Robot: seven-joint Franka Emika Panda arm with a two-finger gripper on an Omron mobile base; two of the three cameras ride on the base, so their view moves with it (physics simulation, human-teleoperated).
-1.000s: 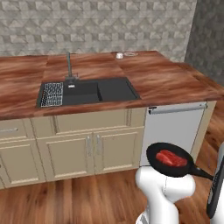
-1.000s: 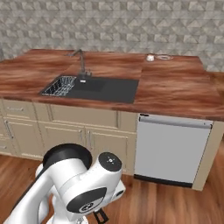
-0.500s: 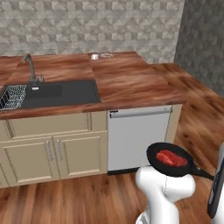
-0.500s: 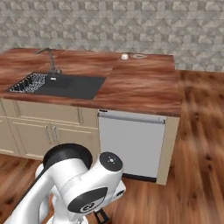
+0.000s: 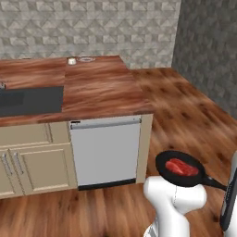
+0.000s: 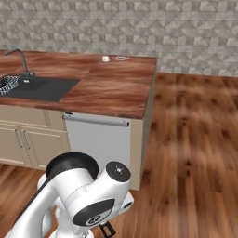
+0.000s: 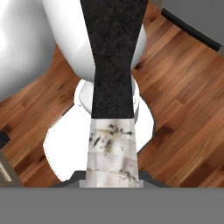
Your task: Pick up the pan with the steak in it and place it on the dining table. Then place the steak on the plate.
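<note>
The small round black frying pan [image 5: 180, 168] hangs in the air above the wood-plank floor [image 5: 185, 102], just over the robot's white body, level enough that the flat slab of raw red steak [image 5: 182, 167] lies in its middle. Its long thin dark handle [image 5: 214, 183] runs out to the right; in the hand view the handle [image 7: 113, 57] runs away from the camera, and the gripper is clenched on it. The pan looks stiff and fairly heavy, so held by the handle it will want to droop and roll. The steak is soft and likely slippery: best taken flat across its width
</note>
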